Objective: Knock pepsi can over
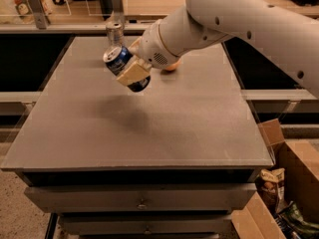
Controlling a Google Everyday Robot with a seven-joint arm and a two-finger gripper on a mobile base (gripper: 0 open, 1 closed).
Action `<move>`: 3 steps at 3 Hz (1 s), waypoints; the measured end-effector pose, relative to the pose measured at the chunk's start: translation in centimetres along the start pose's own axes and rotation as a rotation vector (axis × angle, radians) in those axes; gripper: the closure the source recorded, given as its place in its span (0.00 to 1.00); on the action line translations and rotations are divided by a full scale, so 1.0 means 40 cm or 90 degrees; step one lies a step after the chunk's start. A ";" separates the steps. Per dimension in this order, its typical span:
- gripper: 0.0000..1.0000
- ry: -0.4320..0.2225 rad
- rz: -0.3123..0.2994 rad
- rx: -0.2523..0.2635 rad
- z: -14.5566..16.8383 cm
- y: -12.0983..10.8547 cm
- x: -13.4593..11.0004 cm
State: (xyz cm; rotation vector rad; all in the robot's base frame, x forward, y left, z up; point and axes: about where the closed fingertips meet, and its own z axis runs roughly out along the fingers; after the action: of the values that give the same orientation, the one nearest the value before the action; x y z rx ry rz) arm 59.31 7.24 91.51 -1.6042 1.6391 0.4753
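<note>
The short dark-blue pepsi can with white print and a silver top point(118, 61) hangs tilted above the far-left part of the flat grey desk point(174, 133), its top leaning left and away. The tan-fingered end effector point(130, 73) is clamped across its body. The white robot arm point(239, 19) reaches in from the right. Just beyond, a taller slim silver-grey can point(114, 33) stands upright near the desk's far edge.

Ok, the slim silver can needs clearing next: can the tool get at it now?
Probably not yet: the tool is shut on the tilted pepsi can, just in front of the silver can, so it must let go first.
</note>
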 end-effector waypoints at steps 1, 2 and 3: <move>1.00 0.123 -0.073 0.019 -0.028 0.009 0.047; 1.00 0.244 -0.159 0.005 -0.055 0.010 0.128; 0.82 0.361 -0.228 -0.037 -0.079 0.025 0.208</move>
State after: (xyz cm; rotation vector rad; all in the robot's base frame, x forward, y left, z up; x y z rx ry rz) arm 58.34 -0.51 87.10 -2.1541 1.6765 -0.1358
